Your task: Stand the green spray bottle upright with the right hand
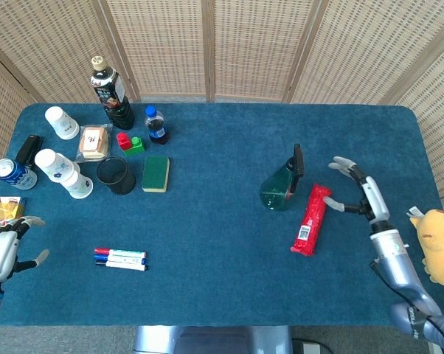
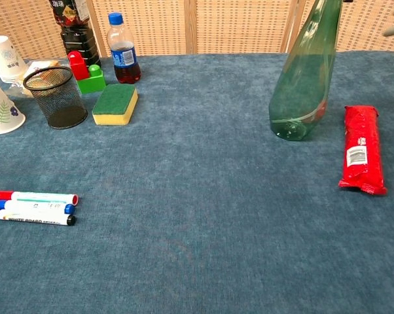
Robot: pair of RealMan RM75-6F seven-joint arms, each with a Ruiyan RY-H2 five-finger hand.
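On the blue table [image 1: 222,265], the green bottle [image 1: 281,186] stands upright beside a red packet [image 1: 310,220]; the right hand [image 1: 358,193], fingers spread and empty, hovers just right of the packet.

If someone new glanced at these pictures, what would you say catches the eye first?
Probably the green spray bottle, standing upright right of the table's centre with nothing holding it, and the bright red packet lying flat just to its right. Next, the right hand with fingers spread, hovering apart from the bottle beyond the packet. Then the cluster at the far left corner: a tall dark bottle, paper cups and a mesh cup.
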